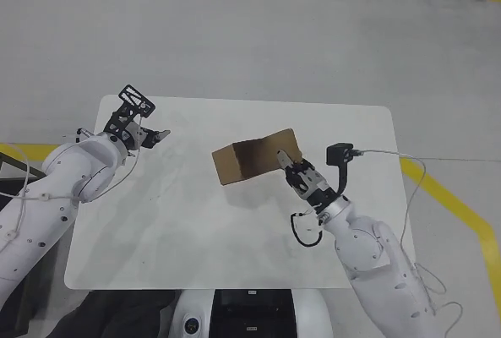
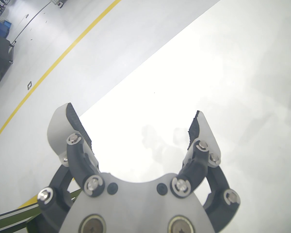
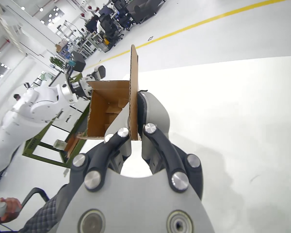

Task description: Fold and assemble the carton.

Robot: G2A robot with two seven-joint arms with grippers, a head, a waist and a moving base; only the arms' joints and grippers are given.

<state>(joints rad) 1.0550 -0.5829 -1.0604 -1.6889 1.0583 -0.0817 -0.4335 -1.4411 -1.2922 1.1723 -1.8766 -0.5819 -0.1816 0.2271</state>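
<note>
A brown cardboard carton (image 1: 252, 157) is held up in the air above the middle of the white table (image 1: 191, 237). In the right wrist view the carton (image 3: 106, 107) shows its open inside, with one flap (image 3: 133, 90) sticking up edge-on. My right gripper (image 3: 133, 103) is shut on that flap, one finger on each face; from above the right gripper (image 1: 285, 163) sits at the carton's right end. My left gripper (image 2: 133, 122) is open with nothing between its fingers, over the table's far left corner, well apart from the carton; from above the left gripper (image 1: 142, 122) is there.
The table's far edge (image 2: 160, 47) runs close ahead of the left gripper, with grey floor and a yellow line (image 2: 70, 47) beyond. A black camera mount (image 1: 340, 157) and cable sit on the right arm. A green frame (image 3: 53, 141) stands off the table's left side.
</note>
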